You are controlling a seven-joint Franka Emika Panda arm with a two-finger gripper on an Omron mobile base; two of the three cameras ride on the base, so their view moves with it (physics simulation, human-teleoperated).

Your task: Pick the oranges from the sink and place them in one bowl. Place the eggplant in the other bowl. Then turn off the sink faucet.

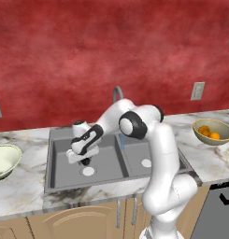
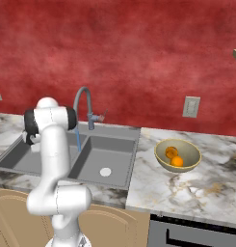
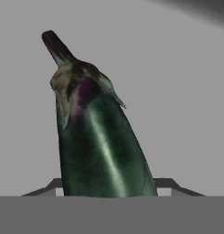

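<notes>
The tan bowl (image 1: 213, 131) is sitting near the right end of the bench (image 1: 22, 186), to the right of the sink (image 1: 60, 161), and is holding both oranges (image 1: 209, 133) side by side, touching each other. The pale cream-white bowl (image 1: 4, 159) is standing at the bench's left end, just beside the sink's left rim; whether anything is lying inside it cannot be told from here. The sink is showing two grey basins, each with a white round drain (image 1: 146, 163). A thin blue stream (image 2: 78, 140) is running down from the spout of the faucet (image 2: 83, 103) near the divider between the basins.

The arm is reaching down into the left basin, with the pincer (image 1: 84, 161) hanging just above that basin's drain. In the hand view the pincer is clenching on the eggplant (image 3: 97, 141), which is rising between the two finger tips (image 3: 166, 184) with its thin stem end pointing away from the hand. The eggplant is appearing dark and glossy against the grey basin floor; whether it is touching the floor cannot be told.
</notes>
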